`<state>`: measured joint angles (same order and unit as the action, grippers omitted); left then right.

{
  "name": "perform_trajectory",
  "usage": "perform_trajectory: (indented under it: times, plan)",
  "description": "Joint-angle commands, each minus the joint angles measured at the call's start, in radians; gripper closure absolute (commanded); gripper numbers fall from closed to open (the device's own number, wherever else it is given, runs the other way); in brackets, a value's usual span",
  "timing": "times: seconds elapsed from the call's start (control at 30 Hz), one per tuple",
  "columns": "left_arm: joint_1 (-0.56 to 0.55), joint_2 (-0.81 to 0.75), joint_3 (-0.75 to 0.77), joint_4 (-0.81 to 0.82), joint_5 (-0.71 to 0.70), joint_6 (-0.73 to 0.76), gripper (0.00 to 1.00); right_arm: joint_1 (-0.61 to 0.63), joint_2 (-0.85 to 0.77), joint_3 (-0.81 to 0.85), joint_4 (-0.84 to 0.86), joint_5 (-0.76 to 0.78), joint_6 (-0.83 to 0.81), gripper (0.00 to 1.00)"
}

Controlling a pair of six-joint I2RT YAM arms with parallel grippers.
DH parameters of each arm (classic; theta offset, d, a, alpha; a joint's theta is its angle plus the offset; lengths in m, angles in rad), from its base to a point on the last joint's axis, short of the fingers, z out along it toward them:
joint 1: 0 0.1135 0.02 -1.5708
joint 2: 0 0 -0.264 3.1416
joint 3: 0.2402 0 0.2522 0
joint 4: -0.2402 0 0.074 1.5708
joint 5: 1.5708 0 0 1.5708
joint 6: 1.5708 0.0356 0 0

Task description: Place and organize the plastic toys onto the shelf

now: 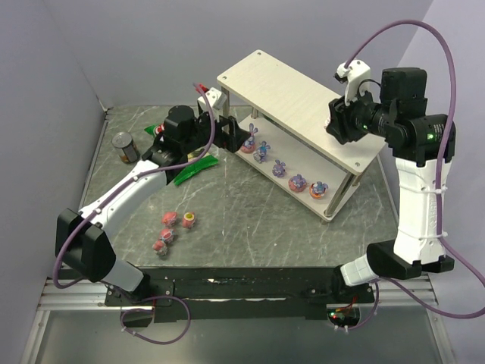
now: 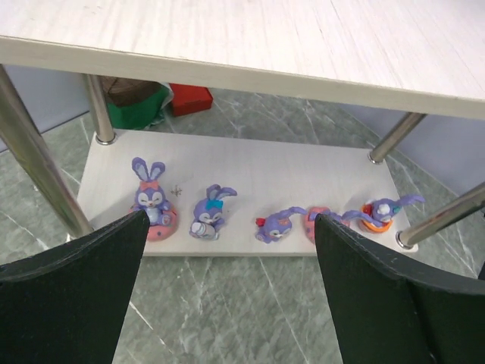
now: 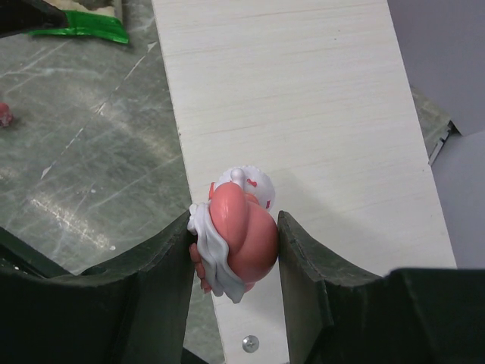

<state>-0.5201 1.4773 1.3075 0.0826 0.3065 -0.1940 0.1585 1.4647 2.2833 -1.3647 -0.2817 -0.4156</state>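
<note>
The shelf [image 1: 295,102] stands at the centre right. Several purple bunny toys [image 1: 280,168] sit in a row on its lower board [image 2: 265,163]; the left wrist view shows them [image 2: 208,214] along the front edge. My left gripper [image 1: 231,136] is open and empty [image 2: 231,220], high in front of that board's left end. My right gripper [image 1: 336,129] hovers over the top board [image 3: 303,98] near its right end and is shut [image 3: 235,220] on a pink-red rounded toy [image 3: 246,239] with white trim. Several pink toys [image 1: 168,227] lie on the table at the front left.
A dark can [image 1: 125,148] stands at the far left of the table. A green chip bag [image 1: 195,168] lies beside my left arm and shows in the right wrist view [image 3: 91,26]. Metal posts [image 2: 34,163] flank the lower board. Walls close the left and back.
</note>
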Motion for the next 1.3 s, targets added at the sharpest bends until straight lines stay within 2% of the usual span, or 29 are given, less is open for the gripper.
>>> perform_trajectory:
  times: [0.0, 0.43, 0.67, 1.03, 1.27]
  plan:
    - [-0.009, -0.014, 0.033, -0.029, -0.017, 0.030, 0.04, -0.008, -0.006, -0.014, -0.039, -0.004, 0.032, 1.00]
    - [-0.017, 0.024, 0.134, -0.018, 0.083, -0.013, 0.03, -0.007, 0.022, -0.084, -0.040, 0.053, 0.075, 0.94]
    - [-0.018, 0.061, 0.205, -0.030, 0.124, -0.030, 0.04, 0.001, 0.057, -0.073, -0.040, 0.105, 0.092, 0.84]
    - [-0.018, 0.094, 0.231, -0.035, 0.140, -0.035, 0.03, 0.013, 0.100, -0.048, -0.047, 0.130, 0.089, 0.77]
    - [-0.018, 0.098, 0.248, -0.037, 0.160, -0.035, 0.03, 0.030, 0.117, -0.010, -0.040, 0.118, 0.097, 0.64]
